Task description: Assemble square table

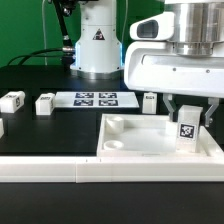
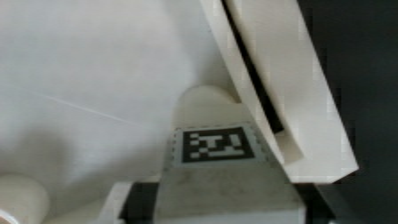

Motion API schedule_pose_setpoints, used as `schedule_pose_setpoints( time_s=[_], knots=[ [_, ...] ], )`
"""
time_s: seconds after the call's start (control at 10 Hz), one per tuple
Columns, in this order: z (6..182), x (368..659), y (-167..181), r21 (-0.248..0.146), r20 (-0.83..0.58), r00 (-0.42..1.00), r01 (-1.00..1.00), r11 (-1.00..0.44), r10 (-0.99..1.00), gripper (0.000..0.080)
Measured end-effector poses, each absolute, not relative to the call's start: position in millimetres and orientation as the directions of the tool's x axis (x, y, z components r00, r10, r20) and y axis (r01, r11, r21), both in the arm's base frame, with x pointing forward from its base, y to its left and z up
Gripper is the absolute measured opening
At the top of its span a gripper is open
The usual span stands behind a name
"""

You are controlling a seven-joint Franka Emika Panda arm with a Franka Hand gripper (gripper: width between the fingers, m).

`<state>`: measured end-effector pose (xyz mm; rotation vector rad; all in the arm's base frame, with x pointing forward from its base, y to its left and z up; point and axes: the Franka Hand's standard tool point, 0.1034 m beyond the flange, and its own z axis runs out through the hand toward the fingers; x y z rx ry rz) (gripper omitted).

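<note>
The square table top is a white slab with a raised rim, lying at the front right. My gripper is shut on a white leg with a black-and-white tag, held upright over the slab's right part, close to its right rim. In the wrist view the leg sits between my dark fingers, above the slab's flat surface and beside its rim. A round socket shows at the edge. Three loose legs lie on the black table.
The marker board lies flat behind the slab. A long white border rail runs along the front edge. The robot base stands at the back. A small white piece shows at the exterior view's left edge.
</note>
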<state>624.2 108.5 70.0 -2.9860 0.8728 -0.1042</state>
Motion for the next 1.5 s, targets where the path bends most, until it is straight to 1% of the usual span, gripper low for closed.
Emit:
schedule_pose_setpoints(
  time_s=[0.2,0.5,0.6,0.7,0.8,0.9,1.2,1.5],
  knots=[
    [69.9,624,101,-0.039,0.058,0.783,-0.618,-0.786,-0.619,0.0299],
    [69.8,624,98,-0.036,0.059,0.773,-0.631,-0.775,-0.632,0.0307],
    [70.1,624,99,-0.036,0.059,0.775,-0.628,-0.778,-0.629,0.0474],
    [72.8,624,103,-0.037,0.060,0.796,-0.601,-0.799,-0.602,0.0474],
    [78.4,624,108,-0.037,0.059,0.835,-0.546,-0.837,-0.547,0.0616],
    [84.3,625,110,-0.039,0.065,0.873,-0.482,-0.875,-0.483,0.0642],
    [97.1,624,112,-0.036,0.064,0.928,-0.366,-0.930,-0.367,0.0648],
    [102.9,618,94,-0.025,0.043,0.978,-0.205,-0.978,-0.206,0.0649]
  ],
)
